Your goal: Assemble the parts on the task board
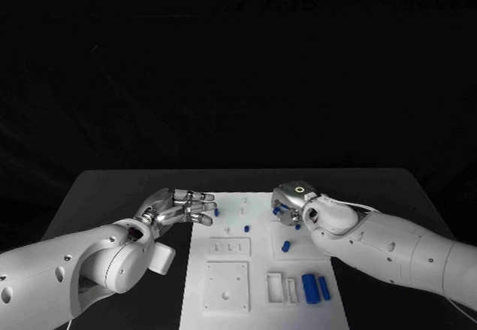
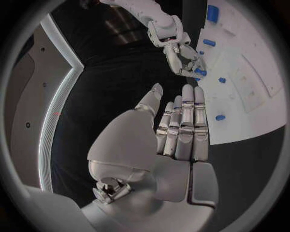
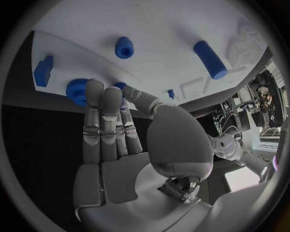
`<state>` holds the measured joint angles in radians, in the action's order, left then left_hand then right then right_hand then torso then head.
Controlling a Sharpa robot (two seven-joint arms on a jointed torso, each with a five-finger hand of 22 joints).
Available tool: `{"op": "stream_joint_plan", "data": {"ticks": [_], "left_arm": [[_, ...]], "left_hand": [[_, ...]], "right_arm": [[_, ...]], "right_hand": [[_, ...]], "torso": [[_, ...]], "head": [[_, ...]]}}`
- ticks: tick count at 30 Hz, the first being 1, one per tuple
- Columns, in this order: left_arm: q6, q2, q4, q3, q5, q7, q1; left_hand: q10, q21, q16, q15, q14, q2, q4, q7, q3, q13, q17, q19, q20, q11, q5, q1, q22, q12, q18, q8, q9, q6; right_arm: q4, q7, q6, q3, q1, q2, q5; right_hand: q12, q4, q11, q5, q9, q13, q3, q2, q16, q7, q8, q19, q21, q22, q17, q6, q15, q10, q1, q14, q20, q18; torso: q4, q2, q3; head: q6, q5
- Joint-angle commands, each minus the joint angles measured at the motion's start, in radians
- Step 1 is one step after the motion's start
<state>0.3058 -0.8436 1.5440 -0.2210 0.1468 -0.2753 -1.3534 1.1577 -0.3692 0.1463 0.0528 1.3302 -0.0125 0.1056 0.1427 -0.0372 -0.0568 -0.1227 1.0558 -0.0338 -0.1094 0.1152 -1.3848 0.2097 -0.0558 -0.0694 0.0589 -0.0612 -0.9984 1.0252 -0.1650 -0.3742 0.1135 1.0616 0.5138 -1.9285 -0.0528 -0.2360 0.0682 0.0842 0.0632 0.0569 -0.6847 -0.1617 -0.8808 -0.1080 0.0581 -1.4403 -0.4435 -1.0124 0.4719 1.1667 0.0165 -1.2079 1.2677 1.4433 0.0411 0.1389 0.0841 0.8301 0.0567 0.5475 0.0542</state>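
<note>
The white task board [image 1: 257, 284] lies in the middle of the black table. My left hand [image 1: 182, 207] hovers at the board's far left corner with its fingers [image 2: 181, 125] straight, together and holding nothing. My right hand [image 1: 292, 201] is low over the far right part of the board. Its thumb and a fingertip meet on a small blue part [image 3: 120, 86], seen at those fingertips as a blue part [image 2: 199, 72] from the left wrist. A round ribbed blue part [image 3: 77, 91] lies just beside those fingers. Other blue parts [image 1: 246, 228] [image 1: 285, 246] stand on the board.
Two long blue cylinders [image 1: 309, 287] lie side by side near the board's front right. A blue peg [image 1: 216, 211] stands close to my left hand's fingertips. A square recessed plate [image 1: 226, 285] takes up the board's front left. Bare black table [image 1: 110, 195] surrounds the board.
</note>
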Motion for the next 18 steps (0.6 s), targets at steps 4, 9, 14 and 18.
{"op": "stream_joint_plan", "data": {"ticks": [4, 9, 14, 18], "left_arm": [[-0.013, 0.004, -0.001, 0.001, 0.003, 0.000, -0.004], [-0.014, 0.006, -0.005, 0.001, 0.003, 0.002, -0.004], [-0.015, 0.008, -0.007, 0.001, 0.003, 0.003, -0.004], [-0.015, 0.009, -0.007, 0.000, 0.003, 0.005, -0.004]], "left_hand": [[-0.005, -0.004, 0.006, 0.000, -0.007, -0.002, 0.004, 0.005, 0.004, -0.001, 0.001, -0.006, -0.001, 0.000, 0.007, 0.005, 0.001, -0.004, 0.008, 0.004, -0.002, -0.003], [-0.005, -0.008, 0.007, 0.000, -0.007, -0.002, 0.006, 0.005, 0.003, -0.001, 0.001, -0.009, -0.001, -0.001, 0.007, 0.008, 0.002, -0.004, 0.007, 0.004, -0.001, -0.001], [-0.005, -0.008, 0.007, 0.000, -0.007, -0.002, 0.006, 0.005, 0.003, -0.001, 0.001, -0.009, -0.001, -0.001, 0.007, 0.008, 0.002, -0.004, 0.007, 0.004, -0.001, -0.001], [-0.007, -0.009, 0.007, 0.000, -0.008, -0.002, 0.007, 0.006, 0.003, -0.001, 0.001, -0.010, -0.001, -0.001, 0.006, 0.008, 0.001, -0.004, 0.007, 0.004, -0.001, 0.000]], "right_arm": [[-0.001, 0.009, 0.000, 0.000, -0.001, -0.001, -0.007], [0.000, 0.010, 0.007, 0.000, -0.001, -0.002, -0.007], [-0.004, 0.010, 0.025, 0.000, -0.001, -0.005, -0.007], [-0.009, 0.011, 0.037, 0.000, -0.001, -0.008, -0.007]], "right_hand": [[-0.005, -0.001, -0.006, -0.012, 0.002, 0.002, 0.001, 0.017, -0.005, 0.004, 0.006, 0.006, -0.010, -0.025, 0.002, 0.027, 0.012, -0.037, 0.004, -0.001, 0.008, 0.008], [-0.005, -0.005, -0.010, -0.018, 0.002, 0.002, 0.010, 0.024, -0.006, 0.007, 0.005, 0.011, -0.013, -0.054, 0.004, 0.037, 0.015, -0.049, 0.005, -0.002, 0.013, 0.003], [-0.005, -0.009, -0.009, -0.019, 0.002, 0.002, 0.020, 0.023, -0.004, 0.006, 0.004, 0.007, 0.006, -0.078, 0.004, 0.033, 0.013, -0.044, 0.001, -0.001, 0.011, 0.003], [-0.005, -0.011, -0.007, -0.017, 0.002, 0.002, 0.024, 0.022, -0.004, 0.005, 0.004, 0.004, 0.013, -0.083, 0.004, 0.029, 0.012, -0.038, 0.001, -0.001, 0.010, 0.004]], "torso": [[-0.0018, 0.001, 0.0008], [-0.0012, 0.002, 0.0018], [-0.0005, 0.002, 0.0021], [-0.0010, 0.003, 0.0019]], "head": [[0.002, 0.000], [0.001, 0.001], [0.001, 0.001], [0.003, 0.001]]}}
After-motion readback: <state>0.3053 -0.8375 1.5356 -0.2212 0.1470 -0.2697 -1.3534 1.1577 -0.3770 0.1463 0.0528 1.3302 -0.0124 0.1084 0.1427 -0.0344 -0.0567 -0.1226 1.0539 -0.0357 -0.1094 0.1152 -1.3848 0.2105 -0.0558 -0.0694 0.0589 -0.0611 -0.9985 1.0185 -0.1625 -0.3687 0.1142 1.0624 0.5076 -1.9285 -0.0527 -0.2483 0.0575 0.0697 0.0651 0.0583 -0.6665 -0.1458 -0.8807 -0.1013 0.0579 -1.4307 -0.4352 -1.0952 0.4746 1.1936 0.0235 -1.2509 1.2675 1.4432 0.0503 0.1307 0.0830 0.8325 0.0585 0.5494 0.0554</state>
